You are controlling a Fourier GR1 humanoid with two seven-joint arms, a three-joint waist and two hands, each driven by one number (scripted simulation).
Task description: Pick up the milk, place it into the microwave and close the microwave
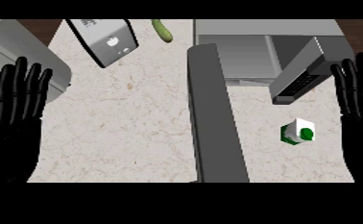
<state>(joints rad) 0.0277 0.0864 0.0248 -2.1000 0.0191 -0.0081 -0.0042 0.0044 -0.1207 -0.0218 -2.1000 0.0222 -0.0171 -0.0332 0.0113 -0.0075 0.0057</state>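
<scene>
You see the small white-and-green milk carton [298, 132] just left of the spread black right hand [349, 91]; no writing is readable.

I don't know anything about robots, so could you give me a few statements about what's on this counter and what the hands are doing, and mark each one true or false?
1. The milk carton stands on the counter, outside the microwave. True.
2. The right hand is curled round the milk carton. False: it rests open at the view's right edge, fingers up, apart from the carton.
3. The microwave's door is open. True.
4. The left hand holds the green vegetable. False: it rests open at the left edge; the vegetable lies far off, near the counter's back.
5. The milk carton is red. False: it is white and green.
</scene>
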